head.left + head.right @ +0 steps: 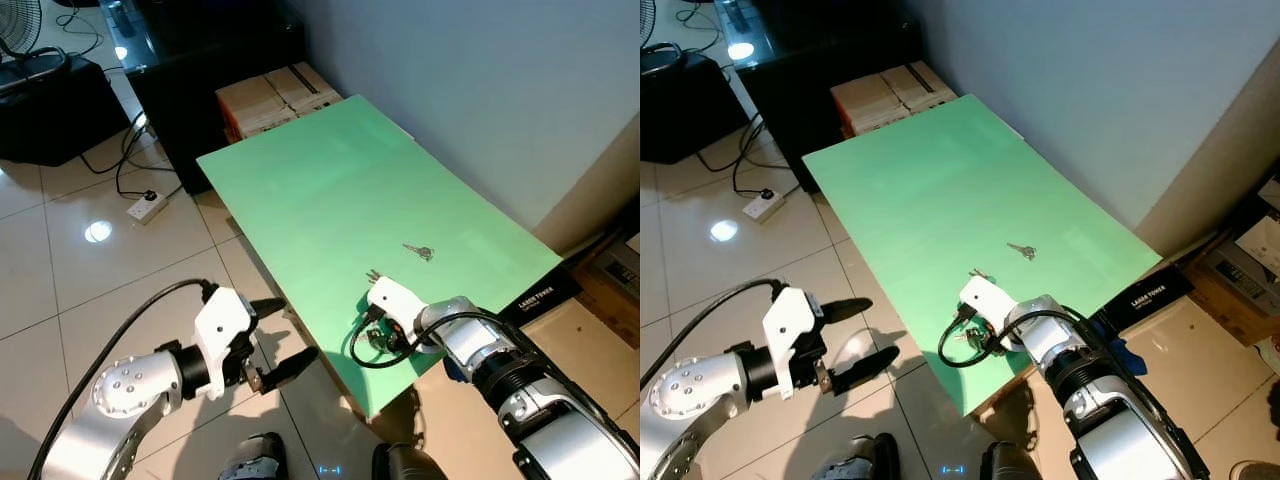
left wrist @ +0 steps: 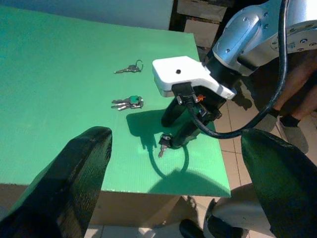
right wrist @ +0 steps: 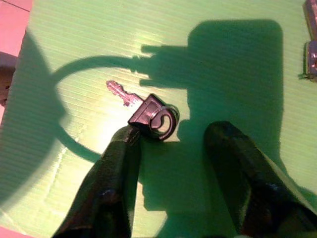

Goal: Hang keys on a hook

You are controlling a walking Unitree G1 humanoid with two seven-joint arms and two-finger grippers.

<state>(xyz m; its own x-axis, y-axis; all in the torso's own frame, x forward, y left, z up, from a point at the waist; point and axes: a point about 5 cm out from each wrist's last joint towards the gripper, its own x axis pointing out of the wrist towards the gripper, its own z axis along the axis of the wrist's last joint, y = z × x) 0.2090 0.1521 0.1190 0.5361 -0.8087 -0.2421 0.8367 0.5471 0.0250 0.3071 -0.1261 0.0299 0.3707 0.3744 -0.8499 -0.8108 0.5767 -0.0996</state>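
Observation:
A black-headed key (image 3: pixel 148 111) on a ring lies near the front edge of the green table (image 1: pixel 300 190). My right gripper (image 3: pixel 173 131) points down at it, open, with one finger (image 3: pixel 116 178) touching the key's head and the other (image 3: pixel 242 173) apart from it. A green-tagged bunch of keys (image 2: pixel 128 102) lies just beyond, and a third bunch (image 1: pixel 418 251) farther in. My left gripper (image 1: pixel 288 333) hangs open over the floor, off the table's front left side, holding nothing.
Cardboard boxes (image 1: pixel 275 95) and a black cabinet (image 1: pixel 200 60) stand past the table's far end. A power strip (image 1: pixel 146 207) with cables lies on the tiled floor. A dark box (image 1: pixel 545 290) sits beside the table's right. A person's legs (image 2: pixel 297 94) stand nearby.

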